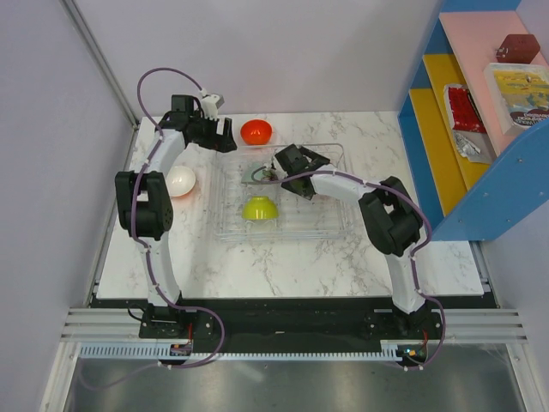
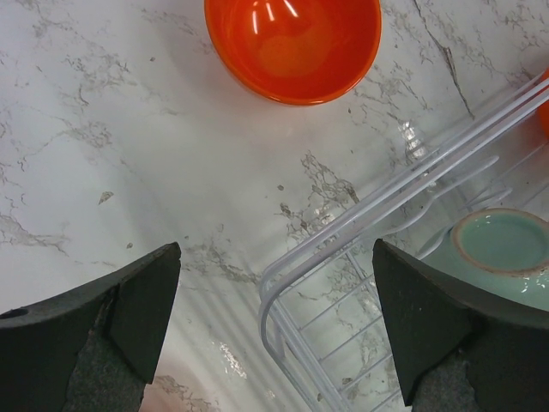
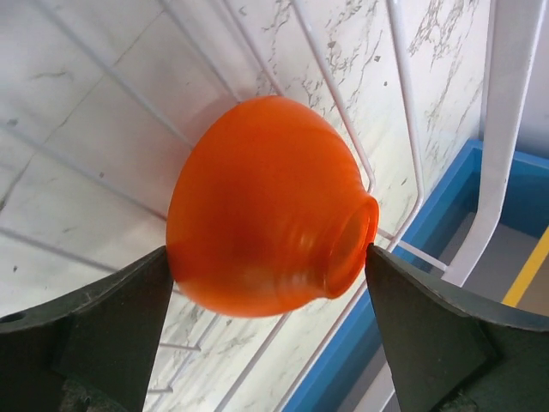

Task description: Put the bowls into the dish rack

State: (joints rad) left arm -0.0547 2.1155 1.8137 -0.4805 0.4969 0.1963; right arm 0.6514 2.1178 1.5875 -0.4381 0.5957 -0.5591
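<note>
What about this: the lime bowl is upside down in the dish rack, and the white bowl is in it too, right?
No. The top view shows the white bowl on the table left of the dish rack, not in it. The lime bowl is upside down in the rack.

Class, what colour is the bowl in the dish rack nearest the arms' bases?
The bowl is lime green; the top external view shows it best.

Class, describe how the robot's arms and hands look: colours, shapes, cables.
The left arm and right arm match: white shells, black joints, a lilac cable alongside each. The left hand and right hand each have two broad, dark grey wedge fingers.
</note>
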